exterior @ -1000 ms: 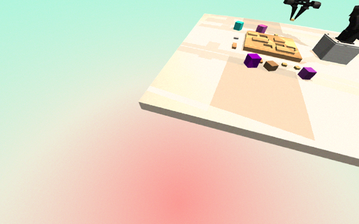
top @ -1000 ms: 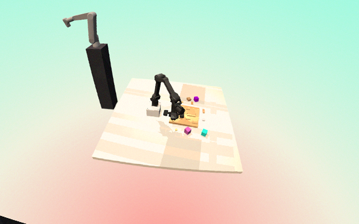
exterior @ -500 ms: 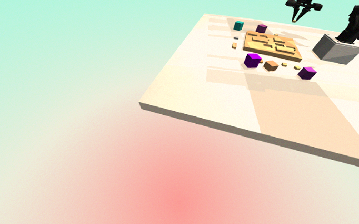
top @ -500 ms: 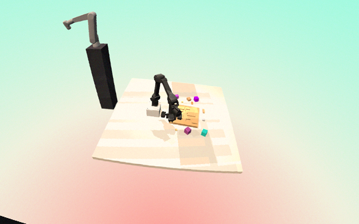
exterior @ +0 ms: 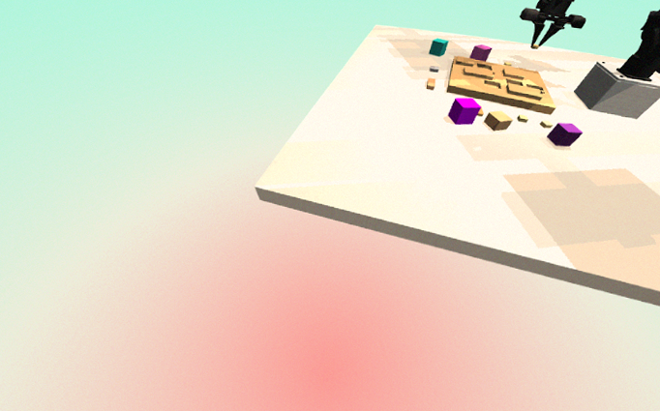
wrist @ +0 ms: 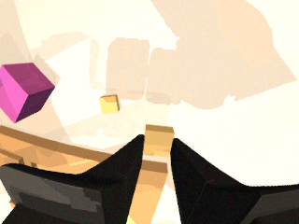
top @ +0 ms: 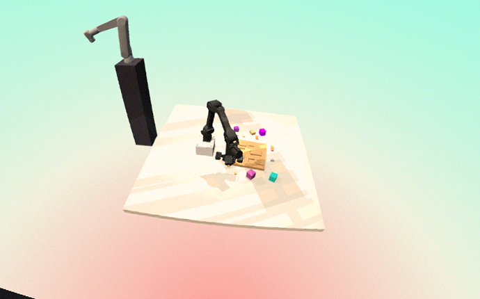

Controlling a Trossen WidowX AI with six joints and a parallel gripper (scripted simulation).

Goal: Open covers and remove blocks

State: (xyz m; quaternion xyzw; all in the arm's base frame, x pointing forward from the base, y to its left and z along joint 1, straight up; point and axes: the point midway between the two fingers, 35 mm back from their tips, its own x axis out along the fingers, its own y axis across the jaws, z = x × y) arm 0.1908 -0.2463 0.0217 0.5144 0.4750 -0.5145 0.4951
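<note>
Tan block [exterior: 535,46] [wrist: 158,140] clamped in the gripper [top: 228,163] [exterior: 535,47] [wrist: 157,141], held above the surface [top: 189,207] [exterior: 343,182] [wrist: 243,140], bottom centre in the wrist view. Small blocks already lie beside the wooden puzzle board [top: 255,165] [exterior: 506,99] [wrist: 151,191], upper right of the exterior view; this one remains to set down. Whether every cover is open, I cannot tell.

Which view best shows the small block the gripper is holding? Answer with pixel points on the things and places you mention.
The wrist view: the block [exterior: 535,46] [wrist: 159,140] appears large between the fingertips. Exterior shows only a speck at the gripper's [top: 228,164] [exterior: 536,45] [wrist: 158,138] tips; top shows a tiny, barely distinguishable bit.
</note>
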